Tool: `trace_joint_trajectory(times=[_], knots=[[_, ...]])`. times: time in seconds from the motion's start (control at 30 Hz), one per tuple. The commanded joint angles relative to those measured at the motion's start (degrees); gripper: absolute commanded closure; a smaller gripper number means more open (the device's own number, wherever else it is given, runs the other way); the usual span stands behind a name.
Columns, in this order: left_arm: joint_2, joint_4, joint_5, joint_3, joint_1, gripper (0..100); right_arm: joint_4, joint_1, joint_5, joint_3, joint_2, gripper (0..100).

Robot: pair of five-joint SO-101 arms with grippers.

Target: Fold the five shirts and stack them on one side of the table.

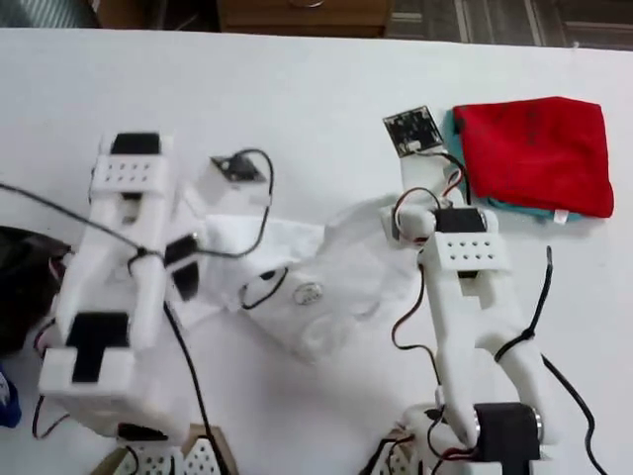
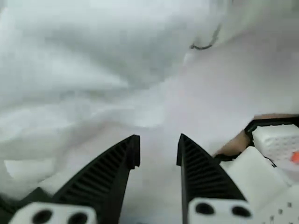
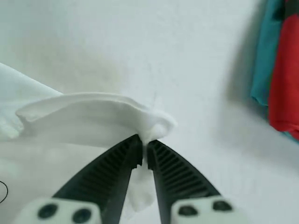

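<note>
A crumpled white shirt (image 1: 307, 287) lies in the middle of the white table (image 1: 297, 89). My right gripper (image 3: 145, 150) is shut on a raised fold of the white shirt (image 3: 93, 116); in the high view that gripper (image 1: 396, 220) stands at the shirt's right end. My left gripper (image 2: 157, 151) is open just above the white shirt (image 2: 84, 70), with nothing between its fingers; in the high view it (image 1: 185, 267) is at the shirt's left edge. A folded red shirt (image 1: 534, 148) lies on a folded teal shirt (image 1: 514, 206) at the back right; both the red shirt (image 3: 285, 79) and the teal shirt (image 3: 264, 56) show in the right wrist view.
A dark object (image 1: 15, 287) and a blue item (image 1: 6, 396) sit at the table's left edge. Cables (image 1: 188, 366) run along the arms down to their bases. Bare table stretches along the back and far left.
</note>
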Motion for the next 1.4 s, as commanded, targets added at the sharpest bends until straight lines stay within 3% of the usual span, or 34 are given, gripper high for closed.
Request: trace_joint_trajectory(times=[0.0,0.27,0.67,0.8,0.9,1.07,1.37], knots=[[-9.0,-7.2,-1.1,11.5,0.4,84,-1.0,-0.1,-0.6,-0.6,0.2,97.8],[-7.5,-22.2,-0.2,23.5,0.4,80,-1.0,0.0,-0.6,-0.5,0.2,97.8],[6.8,-31.8,0.5,20.7,-2.3,80,-0.9,0.0,-0.6,-0.5,0.2,97.8],[8.9,-30.1,-0.1,17.7,-3.7,84,-0.9,0.0,-0.6,-0.4,0.2,97.8],[8.6,-29.1,-0.1,16.9,-3.7,98,-0.9,0.0,-0.6,-0.4,0.2,97.8],[8.4,-27.3,5.0,13.1,-5.1,97,-1.0,0.0,-0.6,-0.5,0.7,97.8],[6.9,-5.2,6.2,-8.1,-6.2,97,-0.7,-0.4,-0.7,-6.2,-0.3,97.8]])
